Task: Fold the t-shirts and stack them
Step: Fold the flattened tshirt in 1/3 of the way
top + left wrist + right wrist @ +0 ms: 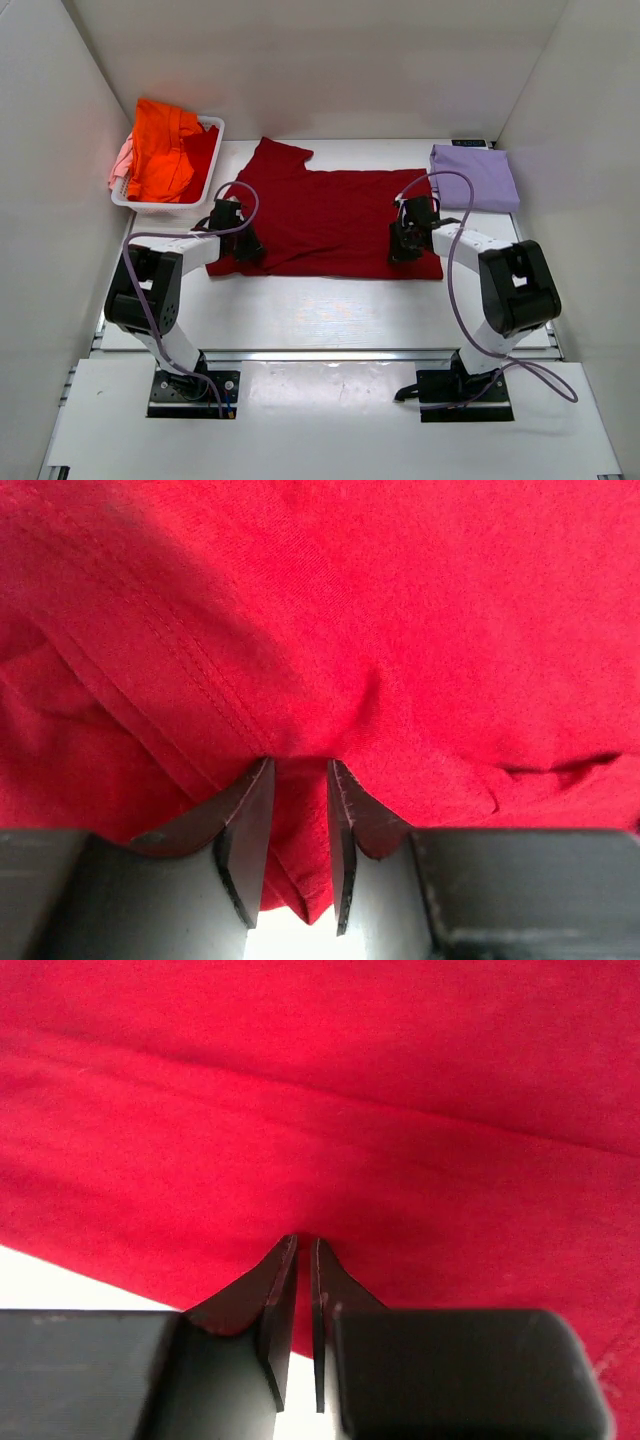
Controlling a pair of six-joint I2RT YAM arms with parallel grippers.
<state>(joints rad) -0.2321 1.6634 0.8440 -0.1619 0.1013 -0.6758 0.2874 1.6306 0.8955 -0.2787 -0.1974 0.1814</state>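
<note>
1. The dark red shirt point(330, 215) lies spread across the middle of the table point(330, 310), mostly flat, with its near hem towards the arms.
2. The lavender shirt point(475, 175) sits already folded at the far right. The orange shirt point(160, 150) and the pale pink shirt point(120, 162) are heaped in the basket point(160, 207) at the far left.
3. The left gripper point(300, 770) is down on the near left corner of the red shirt. Its jaws are closing on a bunched pleat of cloth that fills the narrow gap between them.
4. The right gripper point(305, 1245) is down at the near right edge. Its jaws are almost together and seem to pinch a thin layer of the hem, though the wrist view shows only a sliver between them.
5. The step in hand appears to be the first fold of the red shirt, with both near corners being taken.
6. The next move likely calls for the left arm to drag the shirt's left side along the table towards the bases. The cloth should be kept taut between the grippers so it lies straight and neither corner slips.
</note>
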